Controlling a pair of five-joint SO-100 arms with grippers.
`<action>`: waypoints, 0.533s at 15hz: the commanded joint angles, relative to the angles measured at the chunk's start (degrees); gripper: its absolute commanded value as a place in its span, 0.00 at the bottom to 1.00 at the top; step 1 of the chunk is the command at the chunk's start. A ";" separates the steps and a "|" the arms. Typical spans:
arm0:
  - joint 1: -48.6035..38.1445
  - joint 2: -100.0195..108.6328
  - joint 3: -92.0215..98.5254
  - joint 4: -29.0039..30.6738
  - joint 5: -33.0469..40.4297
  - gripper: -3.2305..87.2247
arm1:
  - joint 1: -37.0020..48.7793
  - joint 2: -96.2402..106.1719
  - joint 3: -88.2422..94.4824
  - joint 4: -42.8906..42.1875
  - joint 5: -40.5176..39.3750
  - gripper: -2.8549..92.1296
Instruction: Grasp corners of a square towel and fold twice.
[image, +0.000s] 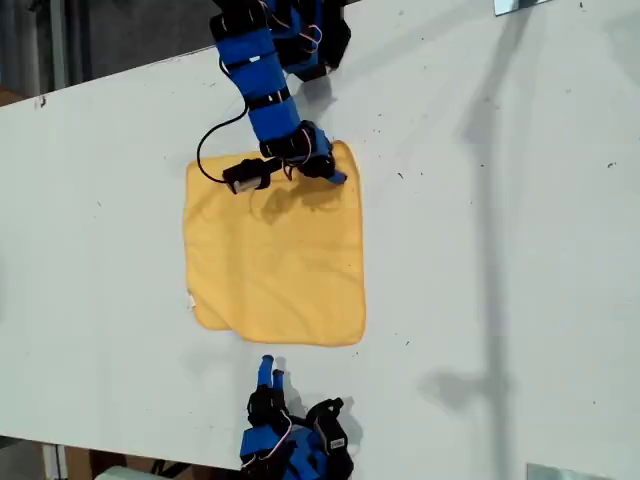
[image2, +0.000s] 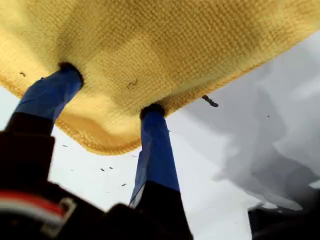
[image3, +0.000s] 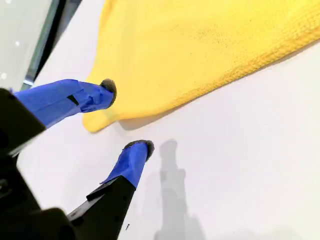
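Exterior view, towel: the square towel lay flat and unfolded on the white bench, about midway between its two long edges and toward the exterior view's left.
Exterior view, arms: one blue arm reached down onto the towel's far hem; the other sat off the cloth, by the bench's near edge.
First wrist view, tool: my first gripper was parted, both fingertips pressed against the cloth near a rounded corner; it had nothing pinched.
Second wrist view, tool: my second gripper stood open and empty, one fingertip just at a corner, the other over bare bench.
Handling: I judged the cloth light, soft and limp, likely to sag and drag.
Hold: best pinched at the stitched hem of the corners, where the doubled edge gives grip.
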 joint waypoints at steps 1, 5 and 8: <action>1.49 0.53 0.18 -0.97 0.44 0.25 | -0.88 -0.35 -1.32 -0.97 0.35 0.03; 13.18 -4.39 -7.29 2.11 -5.45 0.23 | -0.18 -0.26 -0.88 -1.14 0.18 0.03; 26.02 -44.38 -31.46 -2.37 -11.87 0.23 | 0.00 -0.18 -0.79 -1.23 -0.35 0.03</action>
